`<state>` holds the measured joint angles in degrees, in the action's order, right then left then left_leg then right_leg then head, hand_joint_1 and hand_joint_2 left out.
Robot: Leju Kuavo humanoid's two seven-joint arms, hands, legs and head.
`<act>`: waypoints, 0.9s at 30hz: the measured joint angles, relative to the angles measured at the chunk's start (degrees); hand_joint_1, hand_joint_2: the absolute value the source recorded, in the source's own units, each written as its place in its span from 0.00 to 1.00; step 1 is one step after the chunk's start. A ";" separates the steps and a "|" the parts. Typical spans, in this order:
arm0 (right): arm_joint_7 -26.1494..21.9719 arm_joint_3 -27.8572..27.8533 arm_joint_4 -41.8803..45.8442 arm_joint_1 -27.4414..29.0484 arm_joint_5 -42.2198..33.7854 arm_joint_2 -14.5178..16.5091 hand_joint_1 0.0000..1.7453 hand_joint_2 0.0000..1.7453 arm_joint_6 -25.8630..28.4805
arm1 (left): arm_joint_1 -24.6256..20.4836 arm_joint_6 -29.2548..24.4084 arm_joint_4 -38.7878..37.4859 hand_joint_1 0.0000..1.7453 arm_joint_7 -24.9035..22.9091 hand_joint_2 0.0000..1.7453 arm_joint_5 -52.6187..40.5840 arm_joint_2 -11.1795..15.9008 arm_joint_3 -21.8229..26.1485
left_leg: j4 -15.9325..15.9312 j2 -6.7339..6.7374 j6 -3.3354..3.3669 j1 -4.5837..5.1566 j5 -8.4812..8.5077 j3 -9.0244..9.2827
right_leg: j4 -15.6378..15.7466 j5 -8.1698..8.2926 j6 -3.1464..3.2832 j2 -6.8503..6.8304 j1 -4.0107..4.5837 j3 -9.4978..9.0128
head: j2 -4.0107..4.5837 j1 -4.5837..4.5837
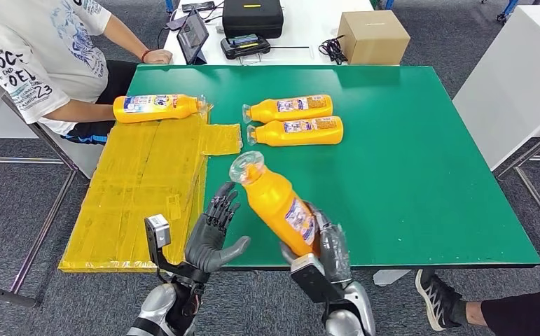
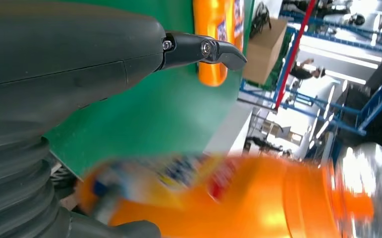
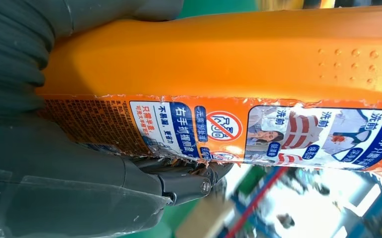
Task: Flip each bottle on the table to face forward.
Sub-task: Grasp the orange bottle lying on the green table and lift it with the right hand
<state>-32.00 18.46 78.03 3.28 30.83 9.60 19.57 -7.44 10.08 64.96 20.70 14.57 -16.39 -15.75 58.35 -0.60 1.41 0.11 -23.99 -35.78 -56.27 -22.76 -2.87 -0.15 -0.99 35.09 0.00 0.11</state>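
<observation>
I have the bottle [image 1: 279,203] up off the table [image 1: 421,175] in my right hand [image 1: 326,245], fingers wrapped round its lower body near the base; it hangs over the near edge at about 6 o'clock on the green top. Its long axis runs from the base in my grip up toward 11 o'clock, clear cap [image 1: 246,168] leading and tilted away from me. My left hand [image 1: 214,231] sits just beside it at the bottle's 9 o'clock, holding nothing, fingers spread and raised toward the neck, so it is the one placed to take or steady the neck if I turn the bottle (my judgement, not something I can see coming). The label [image 3: 258,131] in the right wrist view reads in Chinese, with panels marked 洗前 and 洗后, a red prohibition sign, and dense small print I cannot make out; no brand name is legible. Two more bottles [image 1: 291,108] [image 1: 298,131] lie side by side toward 12 o'clock, caps pointing to 9, and a fourth bottle [image 1: 156,107] lies at 10 o'clock on the yellow sheet [image 1: 141,189], next to a seated person [image 1: 43,56].
</observation>
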 joint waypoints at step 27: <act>-0.89 8.26 -15.59 -4.88 -1.09 5.07 1.00 1.00 0.54 | -0.78 0.04 0.37 0.00 0.04 1.00 0.26 0.63 -3.16 | 0.00 0.00 0.00 -0.01 0.00 -0.02 | 0.00 0.00 0.00 0.01 0.00 0.02 | 0.00 -0.01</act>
<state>-32.89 26.73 62.45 -1.60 29.74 14.67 20.10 -8.22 10.12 65.33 20.74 14.84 -15.76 -18.91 58.35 -0.60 1.41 0.10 -23.99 -35.80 -56.27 -22.76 -2.87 -0.15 -0.98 35.11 0.00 0.10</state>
